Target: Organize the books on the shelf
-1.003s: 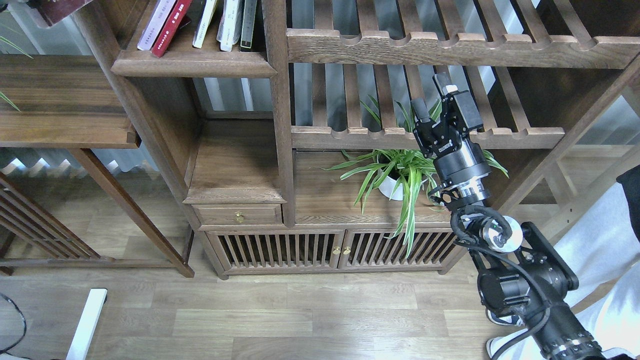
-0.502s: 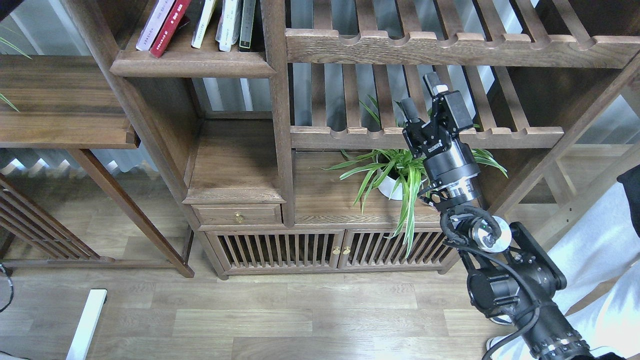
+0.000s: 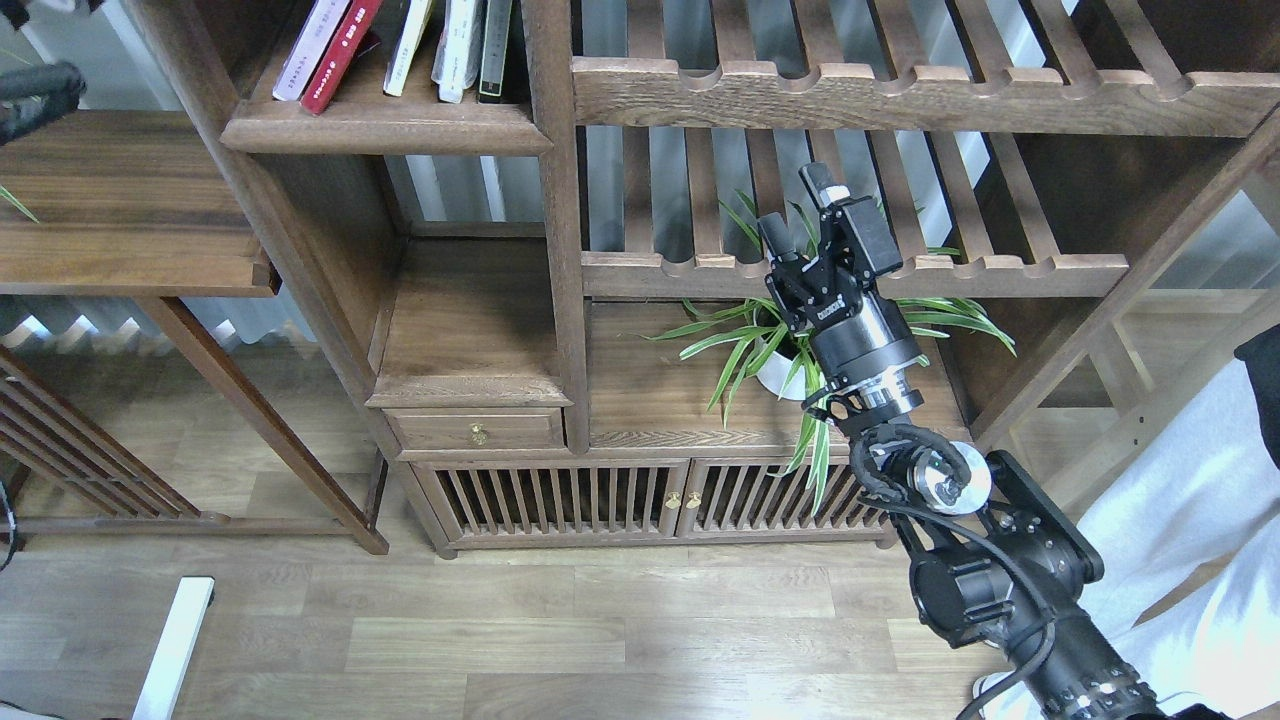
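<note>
The shelf [image 3: 385, 128] is a solid dark brown board at the top left. On it lean a pale-lavender book [image 3: 310, 45] and a bright red book [image 3: 342, 55] side by side. The dark maroon book is out of view. My right gripper [image 3: 800, 210] is open and empty, pointing up in front of the lower slatted rack, far right of the shelf. Of my left arm, only a dark part [image 3: 38, 95] shows at the top left edge; its gripper is out of frame.
Several other books [image 3: 465, 45] lean at the shelf's right end against an upright post [image 3: 555, 200]. A potted spider plant [image 3: 800, 350] stands just under my right gripper. Slatted racks [image 3: 900, 95] fill the upper right. A side table [image 3: 120, 200] stands at left.
My right arm has moved left and slightly down, its gripper still open. The maroon book seen at the top left corner has gone out of view, and a dark part of my left arm now shows there.
</note>
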{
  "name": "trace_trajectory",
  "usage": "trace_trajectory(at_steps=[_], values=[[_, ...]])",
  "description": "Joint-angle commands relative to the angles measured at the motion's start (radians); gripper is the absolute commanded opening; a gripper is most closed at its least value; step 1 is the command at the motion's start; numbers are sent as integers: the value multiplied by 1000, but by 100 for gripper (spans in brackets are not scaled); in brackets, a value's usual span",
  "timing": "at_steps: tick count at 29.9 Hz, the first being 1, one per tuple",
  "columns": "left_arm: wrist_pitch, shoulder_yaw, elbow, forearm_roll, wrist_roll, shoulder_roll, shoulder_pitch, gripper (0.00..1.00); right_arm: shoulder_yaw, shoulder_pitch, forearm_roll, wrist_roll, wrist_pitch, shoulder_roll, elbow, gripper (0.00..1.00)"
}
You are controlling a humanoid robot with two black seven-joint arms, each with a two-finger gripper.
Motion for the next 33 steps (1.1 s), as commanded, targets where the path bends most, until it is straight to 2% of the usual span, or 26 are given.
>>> trace_trajectory(at_steps=[1, 13, 18, 24, 33], values=[[26, 41, 66, -7, -35, -21, -45, 0, 1, 0, 0, -2, 0, -1, 0, 92], [145, 84, 127, -7, -115, -89, -58, 0, -1, 1, 0, -5, 0, -3, 2, 92], [161, 113, 169, -7, -147, -115, -74, 0, -1, 1, 0, -5, 0, -4, 2, 92], [185, 180, 252, -7, -238, -139, -112, 0, 4, -2, 0, -5, 0, -12, 2, 93], [188, 272, 266, -10, -276, -132, -137, 0, 6, -2, 0, -7, 0, -18, 2, 93]])
